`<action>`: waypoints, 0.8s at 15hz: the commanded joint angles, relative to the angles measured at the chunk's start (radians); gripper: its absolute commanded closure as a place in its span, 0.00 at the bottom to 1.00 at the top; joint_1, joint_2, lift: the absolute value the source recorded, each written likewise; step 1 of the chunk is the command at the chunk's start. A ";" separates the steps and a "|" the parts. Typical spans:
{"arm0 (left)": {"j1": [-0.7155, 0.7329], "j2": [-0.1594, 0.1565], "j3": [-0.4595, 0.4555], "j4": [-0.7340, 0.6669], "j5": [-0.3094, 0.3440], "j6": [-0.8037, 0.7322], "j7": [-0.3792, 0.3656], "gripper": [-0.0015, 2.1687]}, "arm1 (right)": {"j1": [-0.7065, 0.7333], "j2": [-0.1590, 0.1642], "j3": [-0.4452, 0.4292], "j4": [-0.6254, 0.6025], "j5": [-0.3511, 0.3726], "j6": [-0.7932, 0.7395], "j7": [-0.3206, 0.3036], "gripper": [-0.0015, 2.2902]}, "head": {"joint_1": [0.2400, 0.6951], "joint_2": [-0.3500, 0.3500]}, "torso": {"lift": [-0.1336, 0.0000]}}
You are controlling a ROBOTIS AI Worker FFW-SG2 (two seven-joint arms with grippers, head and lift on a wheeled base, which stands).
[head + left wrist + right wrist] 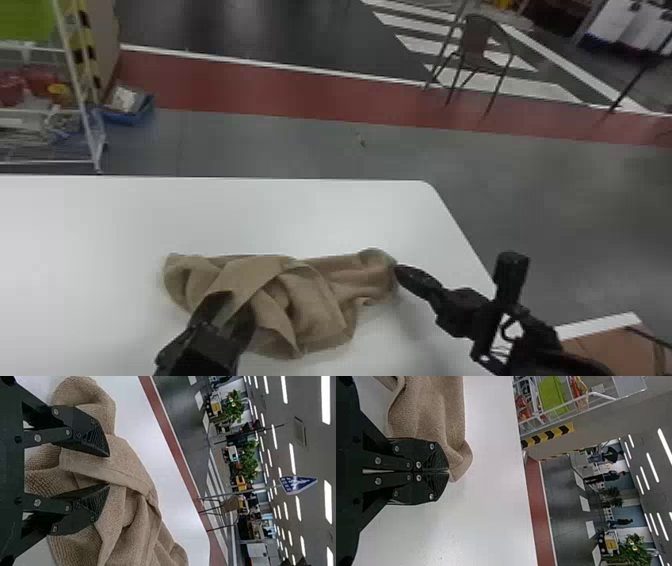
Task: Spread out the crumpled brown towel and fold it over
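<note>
Step in hand, my read: spreading out; towel's bunched, fold-over not begun. Brown towel (320,295) lies on the near part of the white tabletop (100,220), crumpled, long way across, loose bands twisted over each other at its middle.

Left to right. Left tool (109,470) sits at the towel's 8 o'clock, fingers only partly open, a hemmed band running past the tips; nothing pinched that I can see, so call it released, right over the cloth. Right tool (449,471) at the towel's 3 o'clock, fingers clenched together, looks like on the edge of the end corner, a small flap poking out past the tips.

Next, probably: left tool closes on the hemmed band and draws toward 9 o'clock while the right one holds its end, so the twist opens out. Risk: left catches two layers and the bunch just drags. Flatten first, fold after.
</note>
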 commanded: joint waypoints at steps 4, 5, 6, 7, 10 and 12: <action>0.014 0.009 0.028 -0.027 0.008 -0.001 -0.028 0.83 | -0.001 0.000 -0.006 0.006 -0.003 -0.003 0.002 0.72 | 1.00 0.00 | 0.08; 0.029 0.011 0.054 -0.043 0.016 -0.001 -0.033 0.83 | -0.003 -0.002 -0.008 0.006 -0.006 -0.003 0.004 0.72 | 1.00 0.00 | 0.08; 0.043 0.011 0.072 -0.072 0.019 -0.001 -0.034 0.83 | -0.001 -0.003 -0.009 0.005 -0.017 -0.003 0.004 0.72 | 1.00 0.00 | 0.08; 0.061 0.011 0.103 -0.108 0.024 0.002 -0.039 0.83 | -0.003 -0.012 -0.015 0.006 -0.024 0.003 0.004 0.72 | 1.00 0.00 | 0.08; 0.106 0.009 0.249 -0.211 0.099 0.009 -0.059 0.83 | -0.035 -0.038 -0.072 0.005 -0.047 0.058 0.005 0.72 | 1.00 0.00 | 0.08; 0.123 0.006 0.349 -0.256 0.151 0.021 -0.063 0.83 | -0.049 -0.064 -0.097 0.005 -0.066 0.095 0.008 0.72 | 1.00 0.00 | 0.08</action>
